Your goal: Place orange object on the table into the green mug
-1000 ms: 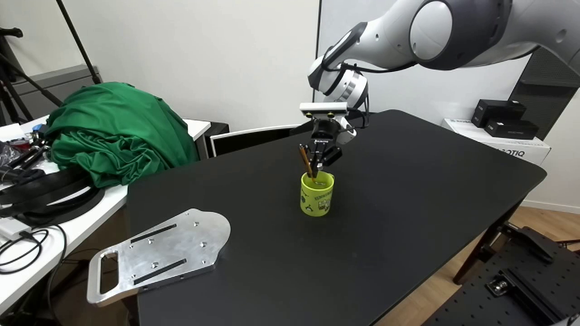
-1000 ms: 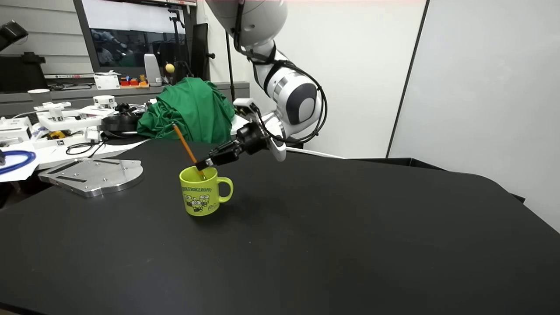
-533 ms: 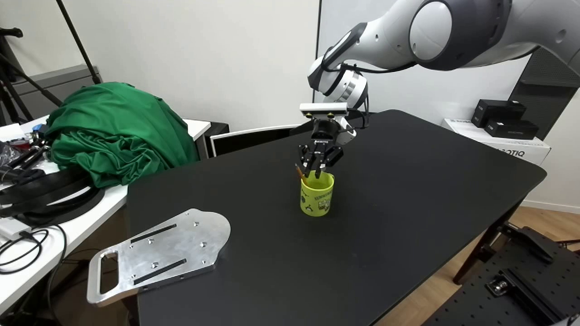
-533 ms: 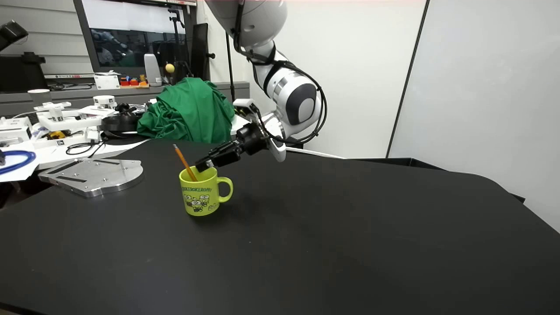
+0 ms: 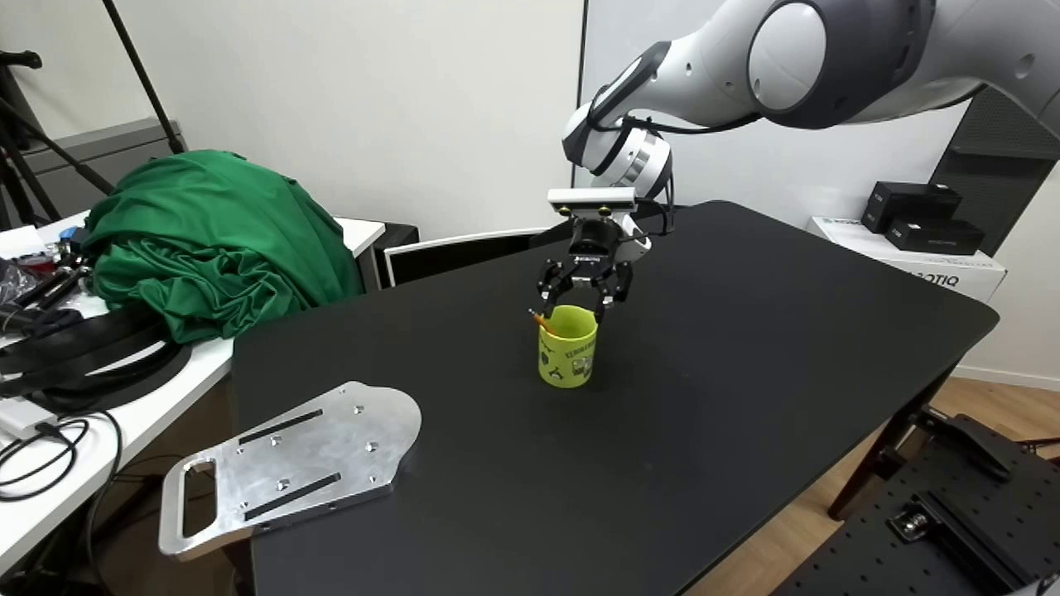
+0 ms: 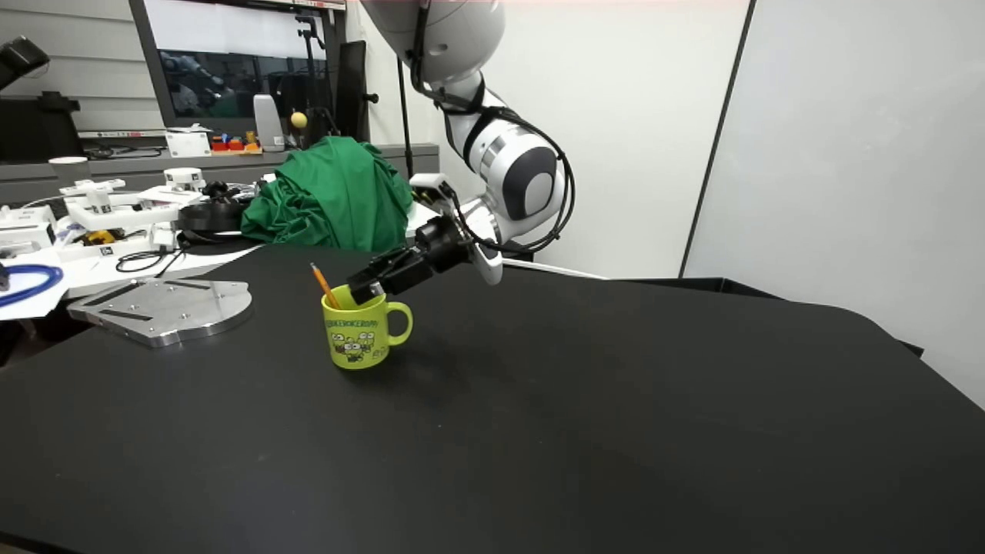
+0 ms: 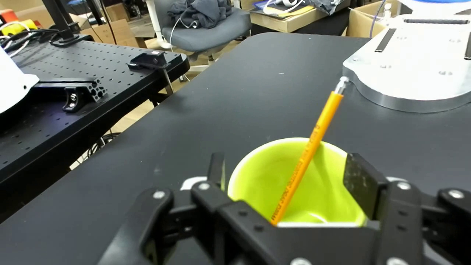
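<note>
Bright lime-green cylindrical mug (image 6: 356, 331) stood upright on a matte black table (image 6: 616, 400); loop handle out to one side, lettering and cartoon faces printed on its wall. Thin orange pencil (image 7: 305, 158) was in the mug, leaning: lower part inside, shaft across the rim, upper end outside and slanted toward a flat silver metal plate (image 5: 306, 447). Silvery metal showed at that end in the wrist view, dark lettering along the barrel; lowest bit hidden from sight.

Black two-fingered gripper (image 7: 286, 171) was spread wide at the mouth of the mug, fingers well apart at about rim height, pencil clear of both in the wrist view. Nothing seen in its hold. Could not tell whether either finger touched the mug. It hung on the end of a white-and-grey jointed arm (image 5: 704, 74), seen in both exterior views.

Plate lay well apart from the mug, slotted and drilled, handle end overhanging the table edge. Beyond, a heap of green cloth (image 5: 207, 240) sat on a white side table (image 5: 157, 406). Wrist view also took in a black perforated bench top (image 7: 110, 55) and a grey office chair (image 7: 217, 33).
</note>
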